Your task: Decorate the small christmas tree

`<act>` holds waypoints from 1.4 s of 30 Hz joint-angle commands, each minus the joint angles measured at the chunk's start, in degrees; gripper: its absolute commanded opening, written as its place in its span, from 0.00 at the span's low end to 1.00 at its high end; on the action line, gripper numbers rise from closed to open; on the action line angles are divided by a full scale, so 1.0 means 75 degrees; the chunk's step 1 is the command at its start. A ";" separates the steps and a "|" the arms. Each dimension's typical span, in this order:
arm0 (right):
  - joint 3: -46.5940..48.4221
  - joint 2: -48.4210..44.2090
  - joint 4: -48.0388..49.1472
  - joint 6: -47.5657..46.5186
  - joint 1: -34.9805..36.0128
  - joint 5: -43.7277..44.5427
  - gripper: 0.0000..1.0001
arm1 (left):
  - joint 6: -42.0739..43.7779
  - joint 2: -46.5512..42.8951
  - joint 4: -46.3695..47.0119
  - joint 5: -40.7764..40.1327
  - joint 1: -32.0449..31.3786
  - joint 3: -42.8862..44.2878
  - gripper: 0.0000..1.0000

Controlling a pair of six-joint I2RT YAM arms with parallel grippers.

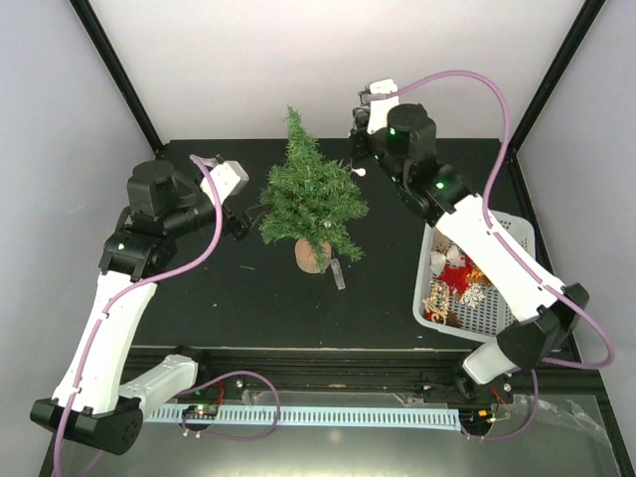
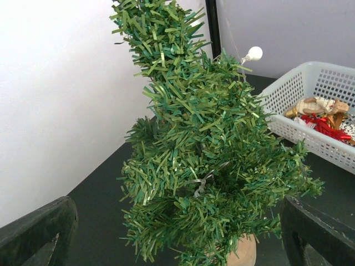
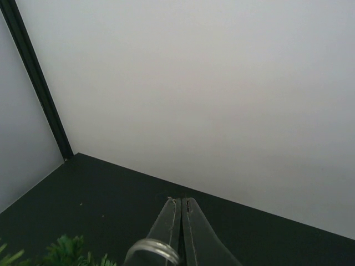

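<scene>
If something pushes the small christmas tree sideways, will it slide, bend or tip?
It probably tips: the small christmas tree spreads much wider than its round wooden base. Its bristly branches would likely bend before the whole tree moves.

Tree mid-table, basket to its right.
The small christmas tree (image 1: 310, 199) stands on the table (image 1: 248, 298), with the left gripper (image 1: 246, 223) just left of it, the right gripper (image 1: 356, 154) behind it to the right, and ornaments (image 1: 455, 283) in the basket (image 1: 522, 227).

Your left wrist view crops the small christmas tree (image 2: 199, 166) at top and base; basket (image 1: 517, 229) contents, perhaps ornaments, are indistinct.
</scene>
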 commanded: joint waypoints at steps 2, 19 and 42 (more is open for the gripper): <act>0.0797 0.0747 0.0018 -0.0257 0.0022 -0.0114 0.05 | 0.0126 0.0120 0.0286 0.0214 0.0060 -0.0057 0.99; 0.1858 0.1459 0.0030 -0.0323 0.0017 -0.2641 0.18 | -0.0011 0.0385 0.0635 0.0383 0.0063 -0.0231 0.99; 0.3281 0.2388 -0.0867 -0.0408 0.0019 -0.3139 0.36 | -0.0153 0.0342 0.0854 0.0595 0.0059 -0.0548 0.99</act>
